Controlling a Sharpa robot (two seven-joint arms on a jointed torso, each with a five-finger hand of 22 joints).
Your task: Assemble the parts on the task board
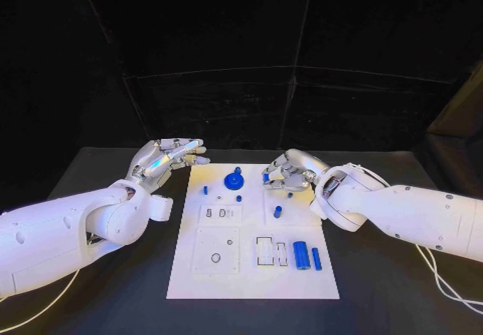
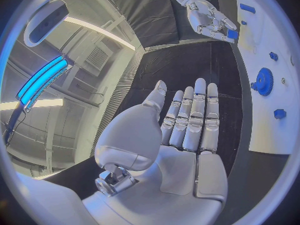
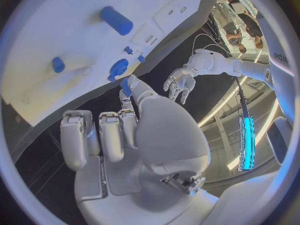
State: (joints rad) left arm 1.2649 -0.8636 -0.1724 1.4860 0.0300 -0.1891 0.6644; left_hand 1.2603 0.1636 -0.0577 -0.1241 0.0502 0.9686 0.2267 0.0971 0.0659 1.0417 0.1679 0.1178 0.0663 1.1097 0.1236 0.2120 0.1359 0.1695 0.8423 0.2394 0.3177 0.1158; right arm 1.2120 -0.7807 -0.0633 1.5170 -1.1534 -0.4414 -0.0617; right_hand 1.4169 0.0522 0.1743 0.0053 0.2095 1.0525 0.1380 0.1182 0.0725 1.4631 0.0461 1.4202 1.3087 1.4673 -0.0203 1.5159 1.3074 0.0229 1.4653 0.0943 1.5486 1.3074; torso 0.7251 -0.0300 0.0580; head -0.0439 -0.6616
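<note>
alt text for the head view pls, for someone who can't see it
A white task board lies on a black table between two white robot arms. The right hand pinches a small blue part over the board's far edge; the left hand hovers empty beside its far left corner. A blue gear and blue cylinders sit on the board.

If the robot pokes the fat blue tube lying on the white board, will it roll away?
Probably. The fat blue cylinder lies on its side on the flat task board, so a sideways poke would likely roll it. It looks stiff, smooth plastic, perhaps slippery for fingers.
</note>
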